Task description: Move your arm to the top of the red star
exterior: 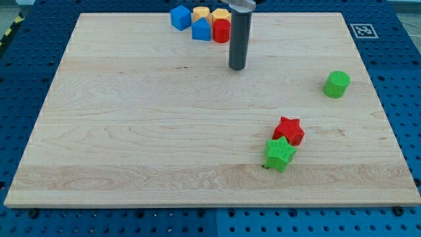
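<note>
The red star [289, 130] lies on the wooden board [131, 131] at the lower right, touching a green star [279, 154] just below and to its left. My tip [237, 68] is at the end of the dark rod in the upper middle of the board. It stands well up and to the left of the red star, apart from it. It is just below and right of a cluster of blocks at the view's top.
At the top edge sits a cluster: a blue cube [179, 16], a blue block [201, 30], two yellow blocks [201, 13] [220, 14] and a red cylinder [222, 31]. A green cylinder [337, 84] stands at the right.
</note>
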`<action>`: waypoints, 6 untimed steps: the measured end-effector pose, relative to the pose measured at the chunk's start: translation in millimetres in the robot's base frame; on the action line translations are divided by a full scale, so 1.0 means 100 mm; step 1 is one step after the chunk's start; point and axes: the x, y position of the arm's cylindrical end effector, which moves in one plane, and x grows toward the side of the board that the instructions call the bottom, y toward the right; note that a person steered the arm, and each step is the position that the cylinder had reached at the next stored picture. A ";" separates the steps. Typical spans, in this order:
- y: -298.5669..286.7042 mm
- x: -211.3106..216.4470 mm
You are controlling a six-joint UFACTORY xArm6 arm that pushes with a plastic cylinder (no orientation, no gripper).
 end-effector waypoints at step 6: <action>0.68 0.66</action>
